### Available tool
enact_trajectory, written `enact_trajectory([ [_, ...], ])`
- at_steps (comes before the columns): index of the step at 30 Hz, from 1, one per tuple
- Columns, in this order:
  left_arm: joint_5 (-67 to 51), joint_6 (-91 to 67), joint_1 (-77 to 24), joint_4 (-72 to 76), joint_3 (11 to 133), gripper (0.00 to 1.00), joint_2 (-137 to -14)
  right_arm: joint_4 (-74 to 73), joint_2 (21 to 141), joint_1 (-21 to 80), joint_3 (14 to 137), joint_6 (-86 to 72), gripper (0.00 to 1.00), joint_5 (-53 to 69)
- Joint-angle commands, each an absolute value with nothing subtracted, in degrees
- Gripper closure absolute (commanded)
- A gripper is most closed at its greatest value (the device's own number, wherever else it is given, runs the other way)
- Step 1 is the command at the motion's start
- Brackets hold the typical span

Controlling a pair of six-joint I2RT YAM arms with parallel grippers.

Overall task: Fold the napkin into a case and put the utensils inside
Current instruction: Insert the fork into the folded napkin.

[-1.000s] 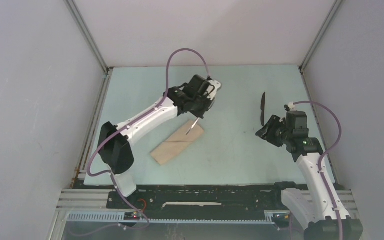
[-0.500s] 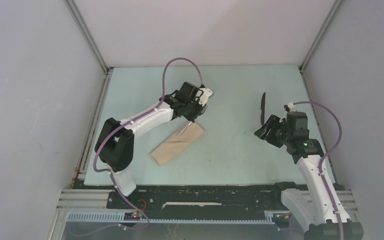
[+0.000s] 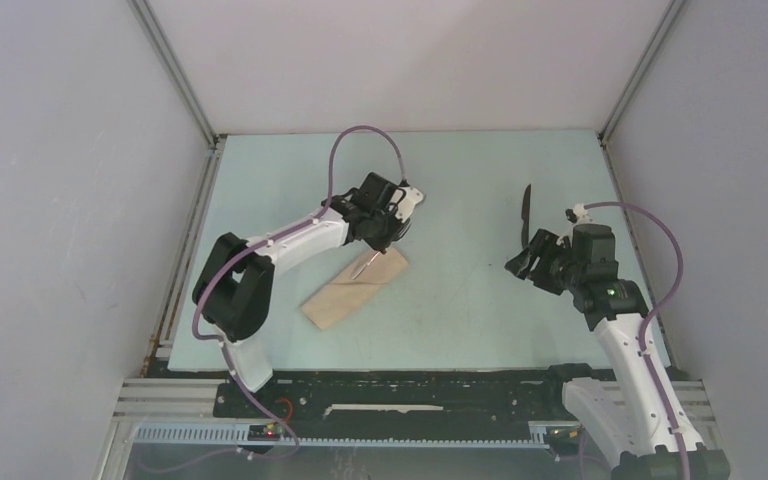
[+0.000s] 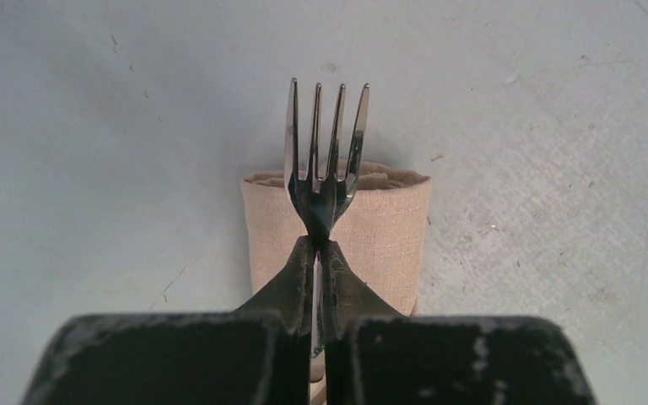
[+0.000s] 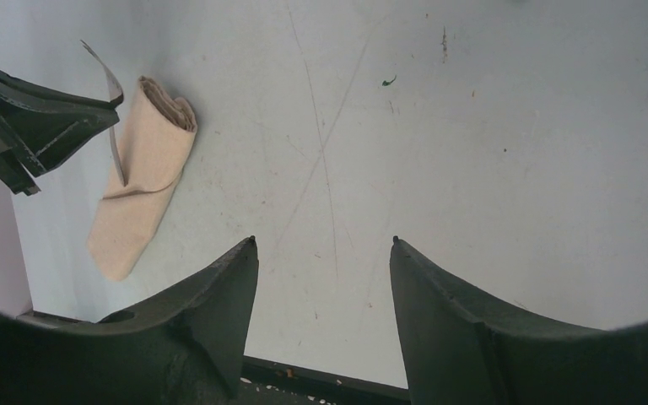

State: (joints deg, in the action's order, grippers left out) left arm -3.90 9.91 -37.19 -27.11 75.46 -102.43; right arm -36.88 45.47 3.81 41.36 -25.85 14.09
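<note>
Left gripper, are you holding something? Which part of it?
The left gripper pinches the grey fork at its neck, just below the tines. The right gripper holds nothing.

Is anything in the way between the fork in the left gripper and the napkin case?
Nothing visible. The left gripper pinches the fork directly over the case, its lower end right at the cloth. The knife lies far off beside the open right gripper.

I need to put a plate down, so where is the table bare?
Bare: the table between case and knife, and the far strip along the back wall. Crowded: the case's far end, where the left pincer holds the fork, and by the knife, near the open right pincer.
</note>
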Motion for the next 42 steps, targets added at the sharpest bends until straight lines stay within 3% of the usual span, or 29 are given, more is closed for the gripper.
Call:
enact_trajectory([
  [1, -4.7, 12.4, -37.0, -26.9, 73.7, 1.00, -100.5, -35.1, 45.1, 4.4, 41.2, -24.6, 0.34, 14.5],
  [19, -5.0, 13.4, -35.8, -26.6, 64.2, 1.00, -93.3, -35.0, 44.9, 5.0, 41.0, -24.5, 0.34, 14.6],
  [42, -3.5, 14.4, -32.7, -31.7, 61.9, 1.00, -95.8, -35.1, 44.7, 5.8, 40.8, -24.7, 0.34, 14.4],
])
